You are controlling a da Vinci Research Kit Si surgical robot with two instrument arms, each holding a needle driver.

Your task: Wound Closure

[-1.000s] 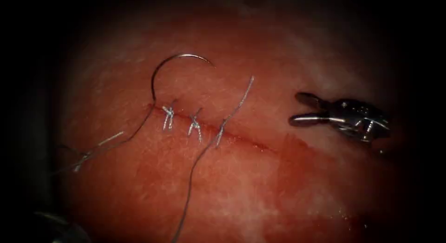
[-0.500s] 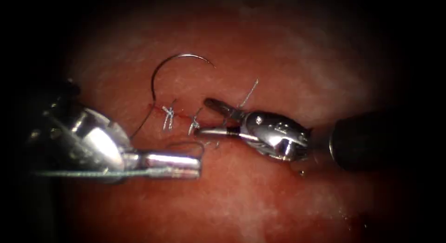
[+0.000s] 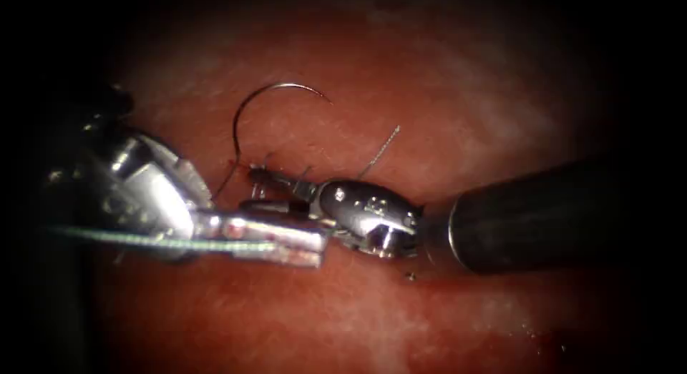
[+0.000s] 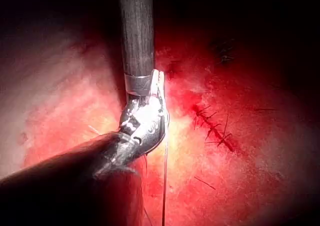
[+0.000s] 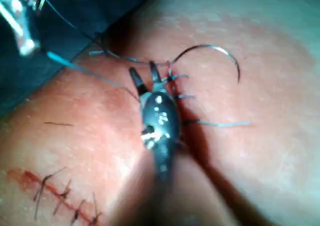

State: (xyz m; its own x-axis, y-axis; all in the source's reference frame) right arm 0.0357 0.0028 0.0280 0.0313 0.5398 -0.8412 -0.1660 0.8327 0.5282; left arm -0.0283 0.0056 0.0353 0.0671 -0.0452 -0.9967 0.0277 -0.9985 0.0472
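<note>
Tissue: a slab of pink and red pork belly tissue [image 3: 444, 95] lies under both tools, wet with red fluid [image 3: 358, 324] toward six o'clock in the endoscope view.
Cut: a thin dark red cut [image 5: 30, 178] runs across the tissue; the endoscope view shows its stitched part at the centre, under the tools.
Needle: a thin curved silver needle [image 3: 247, 106] rests free on the tissue at about eleven o'clock from the centre of the endoscope view, on the far side of the cut. No tool touches it. Its arc opens downward, one end lying near the cut's left end. Whether that end sits in the tissue, I cannot tell.
Thread: a fine grey thread [image 3: 122, 238] runs taut from the left tool's jaws out toward nine o'clock. A short loose tail [image 3: 383, 149] sticks up at one o'clock from the right tool.
Left tool: the shiny steel left needle driver [image 3: 315, 245] comes in from nine o'clock, its jaws clenched on the thread just below the stitches.
Right tool: the steel right needle driver [image 3: 257, 188] on a dark shaft comes in from three o'clock. Its jaws are parted over the stitched cut, grasping nothing, as the right wrist view [image 5: 142, 76] shows.
Stitches: short grey knotted stitches [image 5: 180, 86] cross the cut beside the right tool's jaws.
</note>
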